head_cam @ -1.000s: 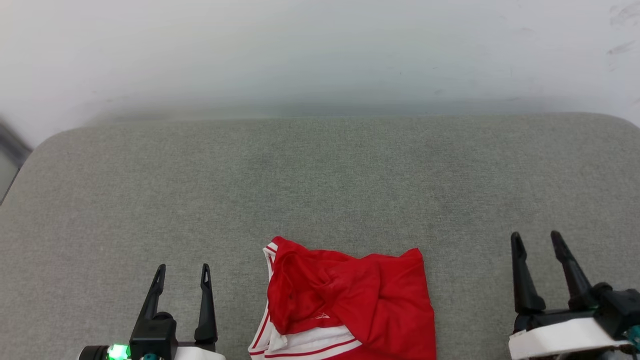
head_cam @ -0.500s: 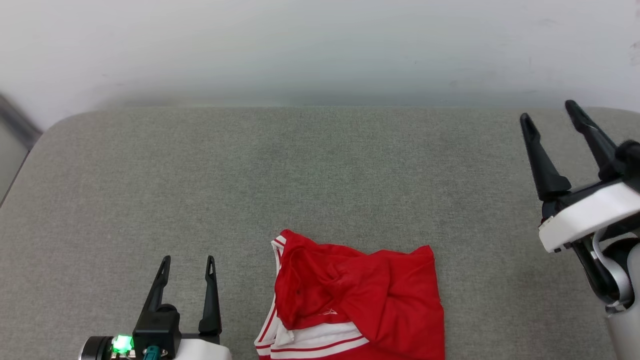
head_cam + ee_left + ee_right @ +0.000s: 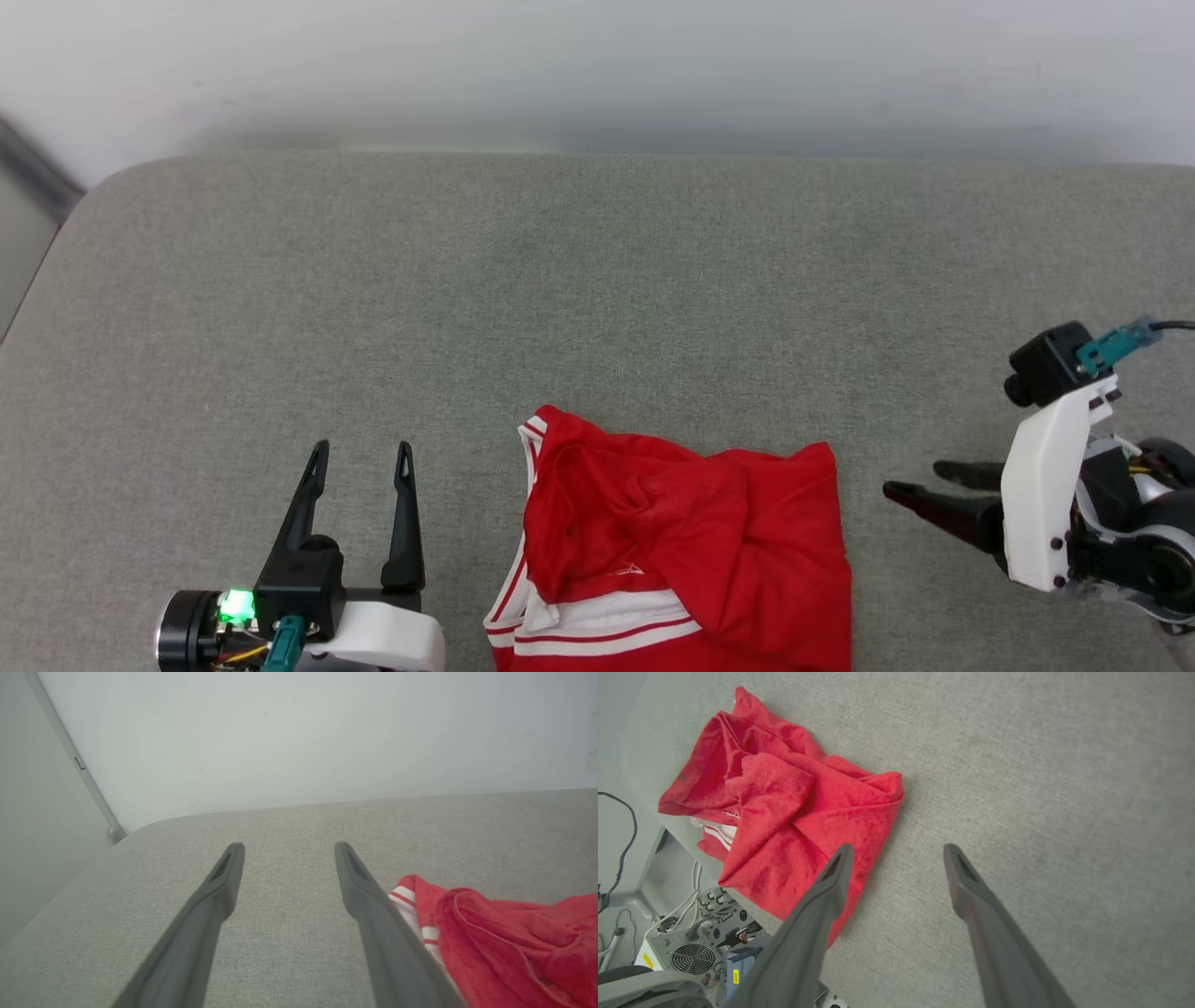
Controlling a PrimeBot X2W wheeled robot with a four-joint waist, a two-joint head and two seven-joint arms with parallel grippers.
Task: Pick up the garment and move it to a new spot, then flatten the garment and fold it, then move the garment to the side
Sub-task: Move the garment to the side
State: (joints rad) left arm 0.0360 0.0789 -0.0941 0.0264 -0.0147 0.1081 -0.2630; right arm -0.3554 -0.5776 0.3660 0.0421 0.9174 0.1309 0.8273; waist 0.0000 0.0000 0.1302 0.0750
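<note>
Bunched red jersey (image 3: 681, 551) is lying untouched; right gripper (image 3: 913, 477), fingers apart, is pointing at its right edge, probably lining up the pick; left gripper (image 3: 363, 448), also apart, is hovering left of it.

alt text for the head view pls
A crumpled red shirt with white striped trim lies at the near edge of a grey surface. The open left end effector sits to its left; the open right end effector points at it from the right, not touching.
</note>
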